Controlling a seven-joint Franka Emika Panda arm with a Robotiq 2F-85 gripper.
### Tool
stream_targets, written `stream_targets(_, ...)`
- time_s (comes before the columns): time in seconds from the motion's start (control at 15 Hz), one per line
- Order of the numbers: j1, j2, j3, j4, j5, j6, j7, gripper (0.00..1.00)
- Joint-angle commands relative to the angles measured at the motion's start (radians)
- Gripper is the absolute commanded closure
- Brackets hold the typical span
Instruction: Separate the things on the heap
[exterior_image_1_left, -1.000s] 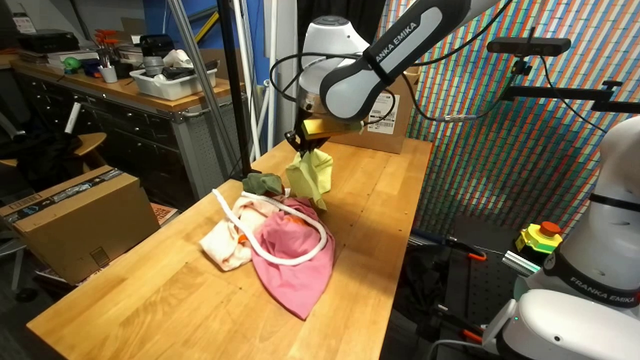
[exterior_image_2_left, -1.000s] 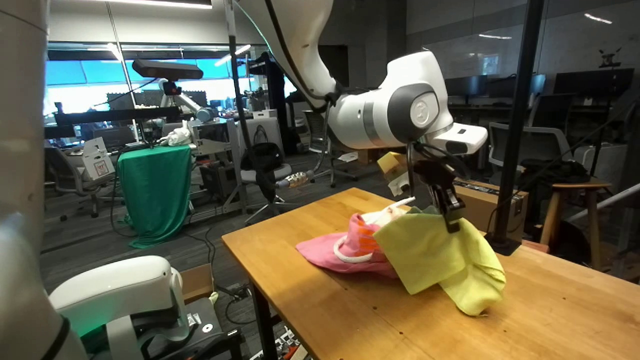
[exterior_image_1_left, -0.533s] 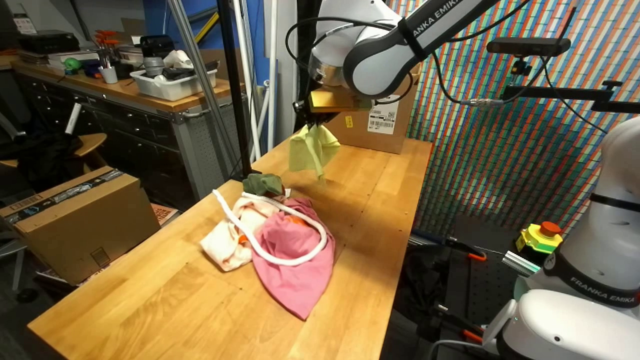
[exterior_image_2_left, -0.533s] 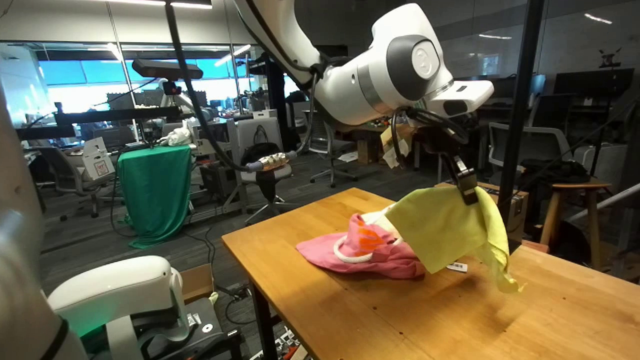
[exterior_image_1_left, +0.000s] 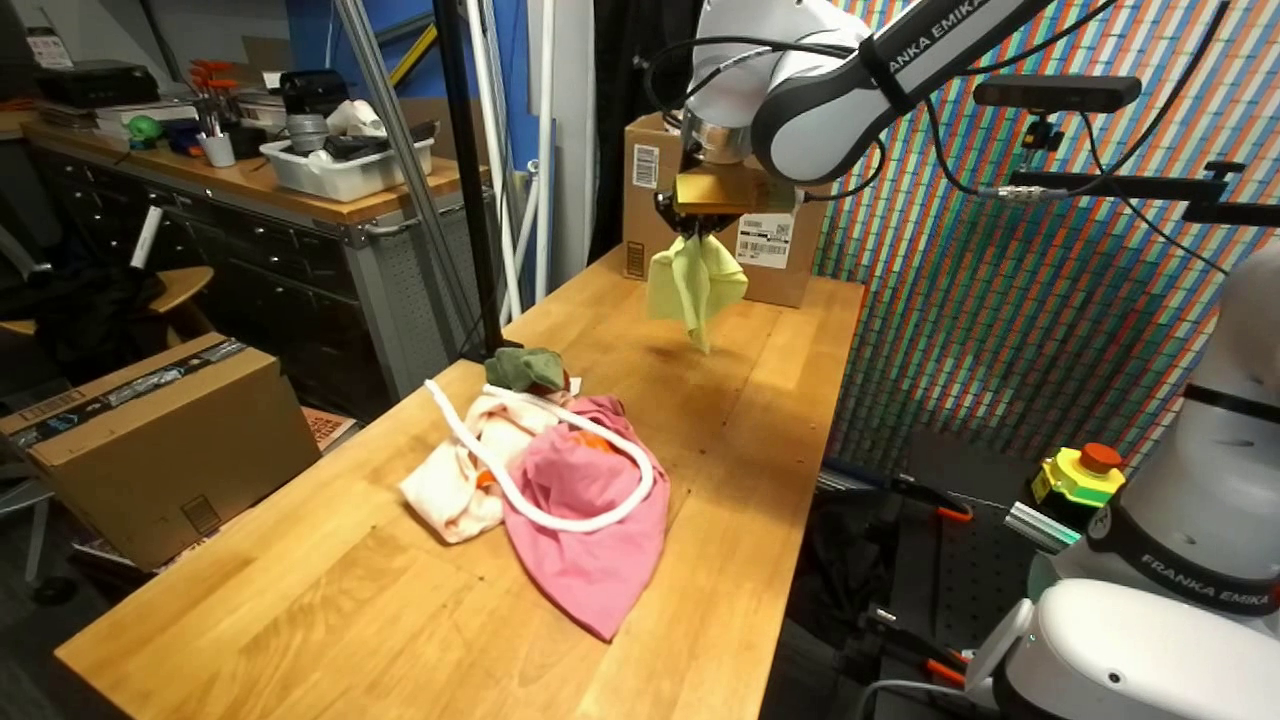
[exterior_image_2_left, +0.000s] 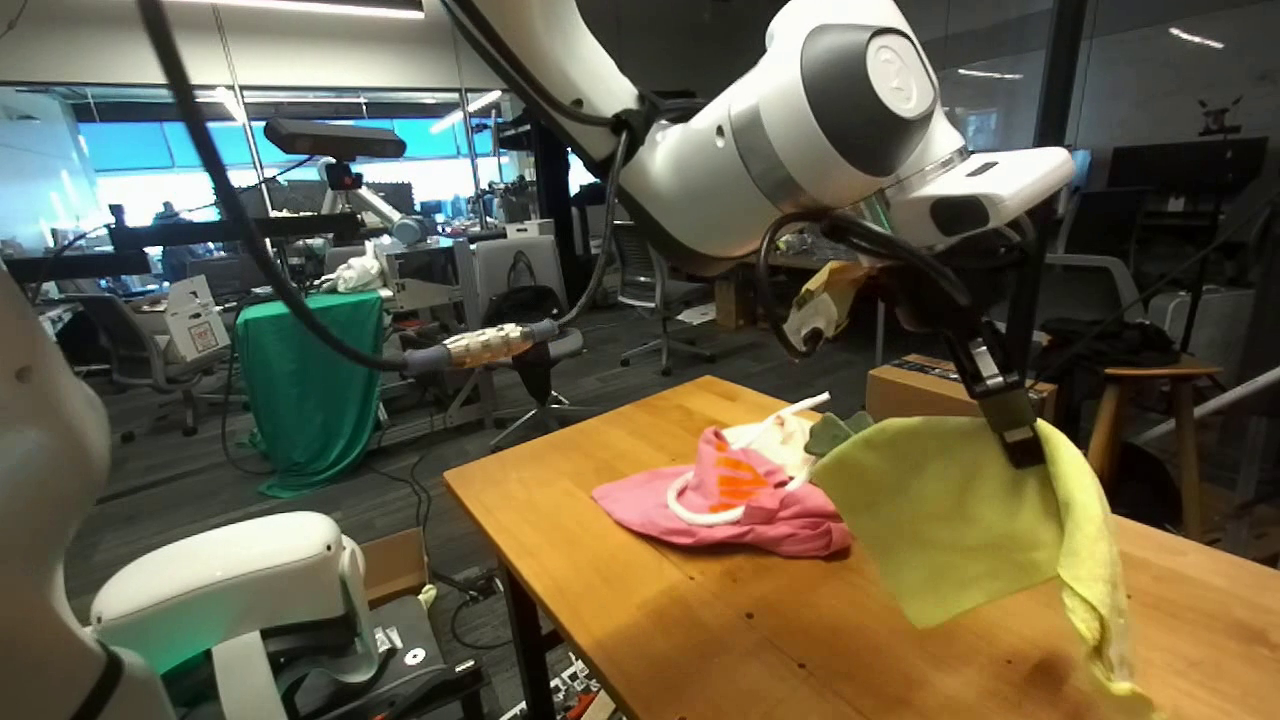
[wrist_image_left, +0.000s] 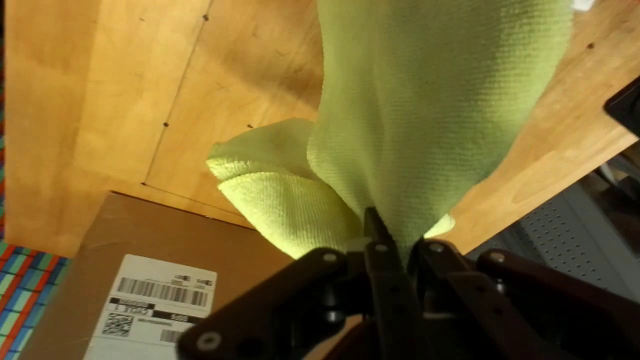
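Yellow-green cloth moved farther from the heap, tool pinching it

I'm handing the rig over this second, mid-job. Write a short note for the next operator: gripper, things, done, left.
Gripper: shut on the yellow-green cloth, which hangs in the air.
Things: pink cloth and cream cloth lie together in the heap on the wooden table; the white cord loops over both; a dark green bundle sits at the heap's edge.
Done: yellow-green cloth is apart from the heap.
Left: set it down, probably away from the heap; then separate the rest, perhaps cord first, as it lies on top.
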Motion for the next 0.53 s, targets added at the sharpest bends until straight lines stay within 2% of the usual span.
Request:
stream_targets(0.0,-0.068,-0.037,0.024,-0.026,-0.094,-0.062,0.117,0.94)
stream_targets(0.47,-0.136,0.013,0.015,0.019,-0.116,-0.190,0.218,0.94)
